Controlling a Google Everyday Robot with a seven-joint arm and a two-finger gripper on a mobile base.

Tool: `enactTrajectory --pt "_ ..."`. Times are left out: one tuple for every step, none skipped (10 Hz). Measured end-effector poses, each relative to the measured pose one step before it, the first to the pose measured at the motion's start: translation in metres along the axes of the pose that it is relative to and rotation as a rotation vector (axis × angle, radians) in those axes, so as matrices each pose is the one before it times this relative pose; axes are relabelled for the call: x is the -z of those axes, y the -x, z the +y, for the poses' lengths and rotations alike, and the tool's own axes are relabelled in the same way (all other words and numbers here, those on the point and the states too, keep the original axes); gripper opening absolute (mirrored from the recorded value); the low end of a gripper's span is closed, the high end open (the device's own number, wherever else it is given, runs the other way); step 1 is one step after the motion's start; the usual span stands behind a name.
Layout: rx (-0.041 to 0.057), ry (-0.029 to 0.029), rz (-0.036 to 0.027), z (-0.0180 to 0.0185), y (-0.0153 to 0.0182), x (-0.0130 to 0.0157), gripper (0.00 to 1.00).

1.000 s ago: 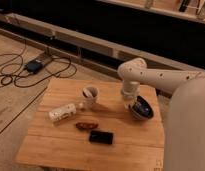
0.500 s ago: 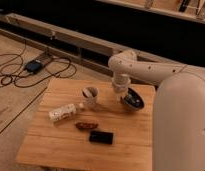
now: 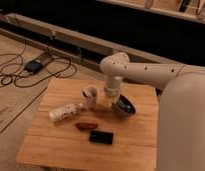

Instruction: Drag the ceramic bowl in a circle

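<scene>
Your robot's white arm (image 3: pixel 146 70) reaches in from the right over a wooden table (image 3: pixel 133 147) and bends down at a rounded joint. The gripper (image 3: pixel 113 101) is raised above the table at the left rim of the ceramic bowl (image 3: pixel 127 107). It is clamped on the rim. The ceramic bowl hangs from the gripper above the table's far right part, dark inside, its rim appearing to tip slightly. Just left of the gripper stands a white mug (image 3: pixel 90 96) with a dark inside, close to the bowl but apart from it. Nearer and further left, a pale cylinder (image 3: pixel 63 112) lies on its side. A small brown object (image 3: pixel 86 126) and a flat black object (image 3: pixel 101 136) lie near the table's middle. Black cables (image 3: pixel 26 70) trail across the floor at far left.
</scene>
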Motion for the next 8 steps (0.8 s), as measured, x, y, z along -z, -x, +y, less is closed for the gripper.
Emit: enactTrajectory --pt "0.00329 0.01027 0.01833 0.00476 -0.01248 0.00217 0.00" --pt "-0.00223 0.00542 0.01979 0.00057 -0.01405 0.00171 0.00" --pt "-0.01388 0.00214 0.02471 -0.00659 -0.01701 -0.00020 0.00" --pt "-0.02138 0.00170 0.01868 -0.00947 -0.01124 -0.00237 0.00" --pt "-0.02945 0.00116 0.01941 -0.01329 -0.00902 -0.00484 0.00" --pt "-0.03795 0.00229 0.01412 -0.01540 -0.00523 -0.00530 0.00" --pt "-0.05092 -0.00037 0.00952 -0.02173 -0.00103 -0.00710 0.00" --pt "-0.02904 -0.00552 -0.00315 -0.01479 0.00698 -0.00300 0.00"
